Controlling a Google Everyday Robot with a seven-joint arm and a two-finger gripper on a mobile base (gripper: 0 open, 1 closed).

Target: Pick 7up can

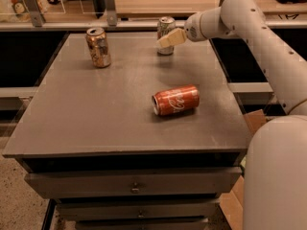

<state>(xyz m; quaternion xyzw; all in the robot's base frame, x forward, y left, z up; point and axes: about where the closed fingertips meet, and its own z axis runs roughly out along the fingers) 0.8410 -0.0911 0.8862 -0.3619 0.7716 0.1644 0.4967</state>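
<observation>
The 7up can (165, 27), pale silvery with green marks and a silver top, stands upright at the far edge of the grey table (96, 114), right of centre. My gripper (164, 41) reaches in from the right on the white arm. Its beige fingers (171, 38) overlap the can's lower right side and hide part of it. I cannot tell whether they touch the can.
A gold-brown can (98, 47) stands upright at the far left. A red-orange can (176, 99) lies on its side at mid-table. My white arm (259, 37) spans the right side. A cardboard box (249, 128) sits beyond the table's right edge. Drawers are below the front edge.
</observation>
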